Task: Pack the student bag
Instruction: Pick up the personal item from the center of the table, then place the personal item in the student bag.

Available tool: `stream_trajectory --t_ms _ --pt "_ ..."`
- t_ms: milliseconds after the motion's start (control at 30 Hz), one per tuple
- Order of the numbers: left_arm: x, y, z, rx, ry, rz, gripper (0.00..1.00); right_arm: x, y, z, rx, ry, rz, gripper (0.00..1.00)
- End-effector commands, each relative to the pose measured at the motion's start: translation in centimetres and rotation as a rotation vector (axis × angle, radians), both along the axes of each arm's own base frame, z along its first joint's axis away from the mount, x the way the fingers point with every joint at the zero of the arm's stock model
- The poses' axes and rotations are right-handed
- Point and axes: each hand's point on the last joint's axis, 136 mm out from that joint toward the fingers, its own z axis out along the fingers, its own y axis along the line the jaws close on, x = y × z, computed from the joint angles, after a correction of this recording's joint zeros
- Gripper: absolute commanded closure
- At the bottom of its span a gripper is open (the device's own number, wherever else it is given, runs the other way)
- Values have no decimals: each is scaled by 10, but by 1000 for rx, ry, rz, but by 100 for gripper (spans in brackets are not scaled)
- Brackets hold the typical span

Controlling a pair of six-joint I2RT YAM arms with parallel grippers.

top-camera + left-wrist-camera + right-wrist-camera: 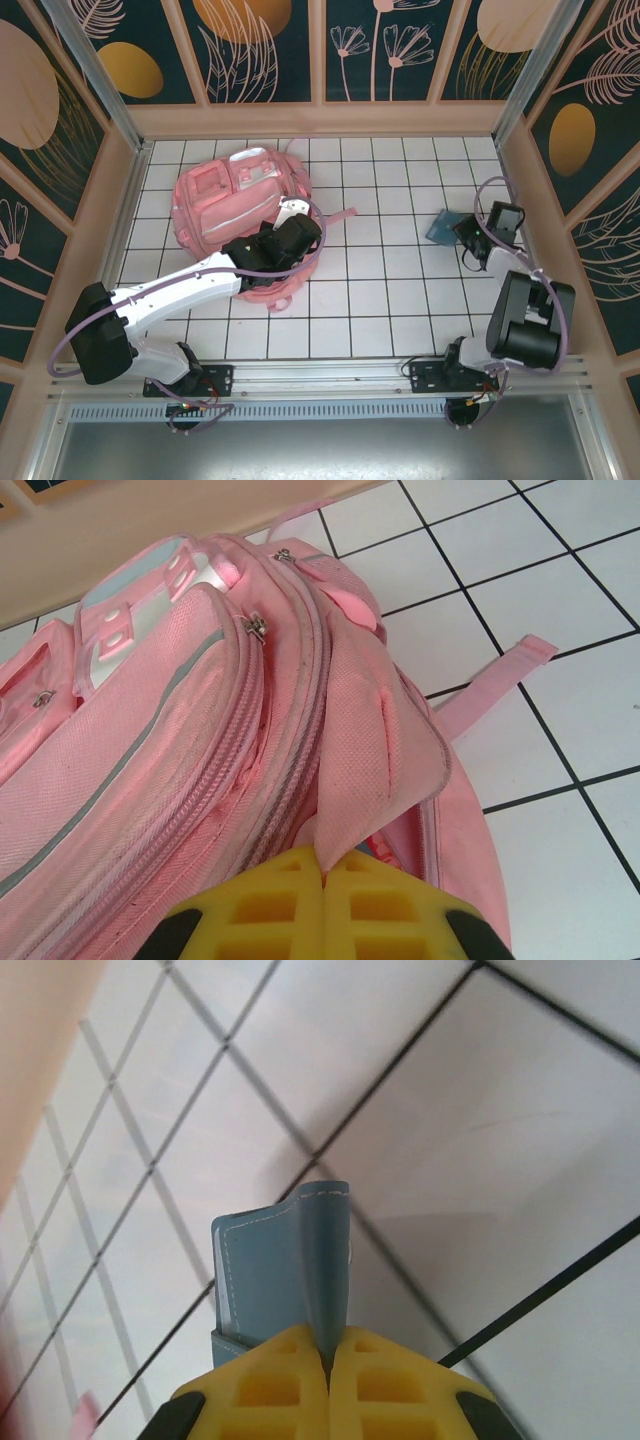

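Left wrist view shows left hand [322, 868] pinching the student bag [150, 760] flap.

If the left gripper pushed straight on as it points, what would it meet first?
The student bag: the left gripper is shut on its fabric, and the bag's body likely lies directly ahead.
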Motion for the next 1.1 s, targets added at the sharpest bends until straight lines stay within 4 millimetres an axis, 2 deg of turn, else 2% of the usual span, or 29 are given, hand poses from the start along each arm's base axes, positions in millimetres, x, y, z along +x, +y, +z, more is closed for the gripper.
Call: stream_trajectory --t_ms 0,200,333,467,600,733,867,1067 --pt "4 -7 27 -96 -70 16 100 -7 41 17 94 -53 103 100" --pt "6 -1 38 -90 -97 43 100 -23 128 44 224 -112 351 100" --pt "7 2 46 -82 -111 59 100 -41 182 62 329 -165 483 100" --pt "9 5 56 -81 -130 77 100 -59 234 72 405 -183 593 100" --pt "11 3 63 -91 -140 82 100 -72 288 76 459 -175 696 100" --pt "11 1 65 -96 -136 78 100 -75 337 76 470 -161 771 100" --pt "11 1 66 -97 -131 80 100 -71 381 68 460 -133 824 100" --pt "9 0 65 -104 -120 73 100 -52 429 51 411 -95 836 100"
